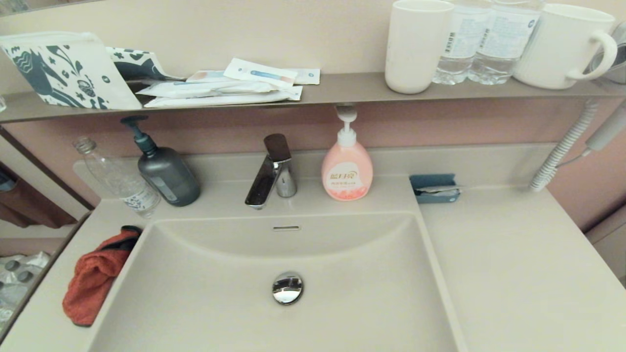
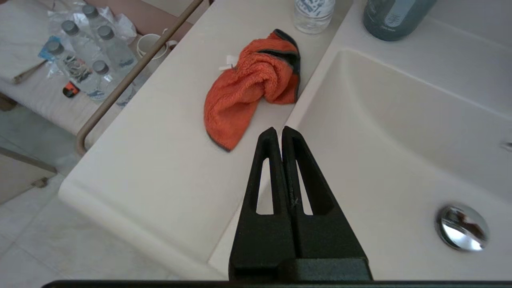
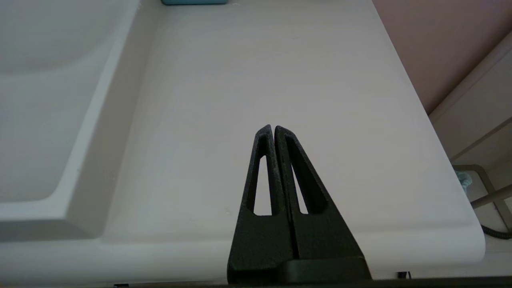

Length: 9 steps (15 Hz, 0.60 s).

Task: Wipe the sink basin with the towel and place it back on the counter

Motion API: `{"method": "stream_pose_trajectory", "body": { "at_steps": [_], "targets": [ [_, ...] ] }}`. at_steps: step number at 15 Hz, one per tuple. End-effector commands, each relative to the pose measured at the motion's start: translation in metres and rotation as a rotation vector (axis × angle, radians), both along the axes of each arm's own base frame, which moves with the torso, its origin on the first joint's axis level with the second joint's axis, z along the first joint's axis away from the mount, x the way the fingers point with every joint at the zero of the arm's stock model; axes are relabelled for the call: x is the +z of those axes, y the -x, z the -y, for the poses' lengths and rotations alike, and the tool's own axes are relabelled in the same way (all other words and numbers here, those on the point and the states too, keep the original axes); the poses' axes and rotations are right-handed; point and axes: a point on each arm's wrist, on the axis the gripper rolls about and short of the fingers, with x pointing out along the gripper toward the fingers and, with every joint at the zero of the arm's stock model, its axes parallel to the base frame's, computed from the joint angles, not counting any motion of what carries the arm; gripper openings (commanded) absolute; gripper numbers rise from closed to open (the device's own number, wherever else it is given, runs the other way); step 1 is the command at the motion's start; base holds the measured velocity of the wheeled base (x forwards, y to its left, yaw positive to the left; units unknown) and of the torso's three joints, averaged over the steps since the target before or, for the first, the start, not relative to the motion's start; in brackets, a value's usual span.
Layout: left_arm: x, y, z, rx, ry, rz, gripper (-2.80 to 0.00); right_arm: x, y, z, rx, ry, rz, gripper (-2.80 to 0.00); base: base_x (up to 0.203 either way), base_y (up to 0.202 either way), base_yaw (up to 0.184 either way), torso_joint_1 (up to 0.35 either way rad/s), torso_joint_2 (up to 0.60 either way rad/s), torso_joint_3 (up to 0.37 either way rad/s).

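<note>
towel (image 1: 94, 278) lay crumpled on the counter (image 1: 513, 274), on the narrow strip left of the sink basin (image 1: 234, 293), its long side running along the basin's left rim. dark trim showed at the end nearer the wall. a small white tag stuck out on its outer side in the left wrist view. nothing touched it.

left gripper (image 2: 278, 130) was over the front left of the basin w/ both fingers pressed together, tips meeting, nothing between them. tips pointed toward the near end of the towel, close but apart from it. not visible from the head cam.

right gripper (image 3: 270, 128) was over the bare counter right of the basin, near the front edge, fingers also pressed together, holding nothing.

basin looked bare apart from the chrome drain plug (image 1: 287, 288) in the middle and the overflow slot (image 1: 286, 228) on the back wall. chrome faucet (image 1: 270, 172) stood behind it, centre. pink soap bottle (image 1: 346, 168) just right of the faucet, dark grey pump bottle (image 1: 164, 168) to the left, clear plastic bottle (image 1: 117, 178) beside that, near the towel's far end. small blue holder (image 1: 435, 187) sat at the back of the right counter. wall shelf (image 1: 342, 89) above carried a patterned pouch (image 1: 68, 71), sachets, a white cup (image 1: 416, 45), 2 water bottles, a white mug (image 1: 567, 45).
</note>
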Motion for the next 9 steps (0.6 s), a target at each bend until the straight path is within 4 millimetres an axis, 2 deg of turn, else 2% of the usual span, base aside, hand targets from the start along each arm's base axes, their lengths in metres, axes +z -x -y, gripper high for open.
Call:
{"method": "stream_pose_trajectory", "body": {
  "at_steps": [1, 3, 9],
  "targets": [
    [-0.002, 0.025, 0.001, -0.001, 0.0, 0.101, -2.8, 0.0, 0.0, 0.0, 0.0, 0.0, -0.001, -2.8, 0.0, 0.0, 0.0, 0.0, 0.0, 0.0],
    [-0.008, 0.042, 0.002, -0.011, 0.003, 0.127, -2.8, 0.0, 0.0, 0.0, 0.0, 0.0, -0.001, -2.8, 0.0, 0.0, 0.0, 0.0, 0.0, 0.0],
    [-0.024, 0.07, 0.002, -0.055, -0.005, 0.215, -2.8, 0.0, 0.0, 0.0, 0.0, 0.0, -0.001, -2.8, 0.0, 0.0, 0.0, 0.0, 0.0, 0.0]
  ]
}}
